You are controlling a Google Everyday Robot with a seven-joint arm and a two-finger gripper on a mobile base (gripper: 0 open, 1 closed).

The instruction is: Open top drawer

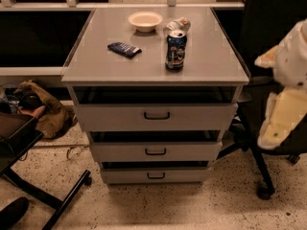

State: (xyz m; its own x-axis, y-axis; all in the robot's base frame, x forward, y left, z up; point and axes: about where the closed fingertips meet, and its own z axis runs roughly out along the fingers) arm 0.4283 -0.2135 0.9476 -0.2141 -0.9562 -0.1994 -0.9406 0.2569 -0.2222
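The top drawer (115, 117) is the widest of three light grey drawers in a small cabinet, with a dark loop handle (157, 115) at the centre of its flat front. A dark gap shows between its front and the cabinet top. My gripper (280, 121) is a cream-coloured shape at the right edge of the camera view. It hangs in the air to the right of the cabinet, higher than the cabinet top, and touches nothing.
The cabinet top (96, 61) holds a white bowl (145, 20), a drink can (175, 50), a crumpled packet (178, 24) and a dark wrapper (123, 49). Two narrower drawers (156, 151) sit below. A black office chair (268, 104) stands right, a bag (41, 111) and a black frame (29, 176) left.
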